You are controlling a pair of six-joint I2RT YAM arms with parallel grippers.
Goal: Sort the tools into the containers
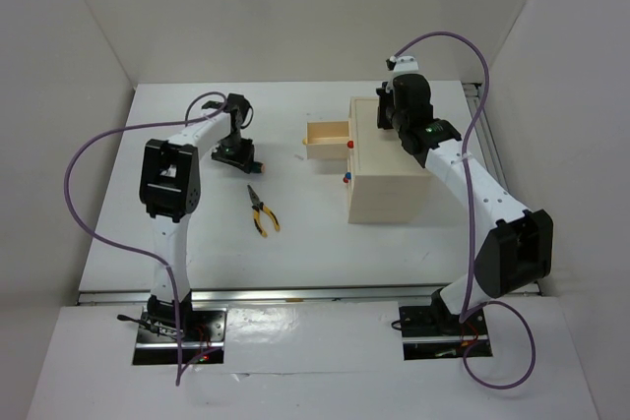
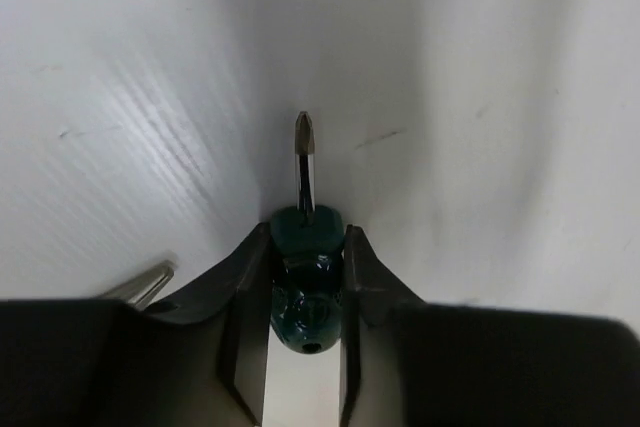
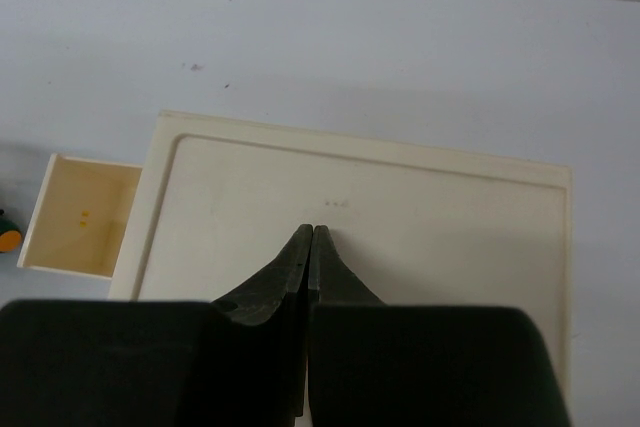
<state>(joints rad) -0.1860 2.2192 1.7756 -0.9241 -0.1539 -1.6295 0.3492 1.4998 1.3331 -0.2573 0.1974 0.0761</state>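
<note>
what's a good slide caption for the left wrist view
Left gripper shut on the green-handled screwdriver, its Phillips tip pointing ahead over the white table.

pliers (image 1: 262, 211) on table (image 1: 325, 253), left of box (image 1: 389, 169) | drawer (image 1: 327, 142) out at box's left side

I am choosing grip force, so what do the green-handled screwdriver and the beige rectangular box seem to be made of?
Green-handled screwdriver: glossy handle, probably plastic by its shine; the dull grey shaft looks like metal. Beige rectangular box: matte pale surface, likely unfinished wood or fibreboard; no grain shows clearly.
</note>
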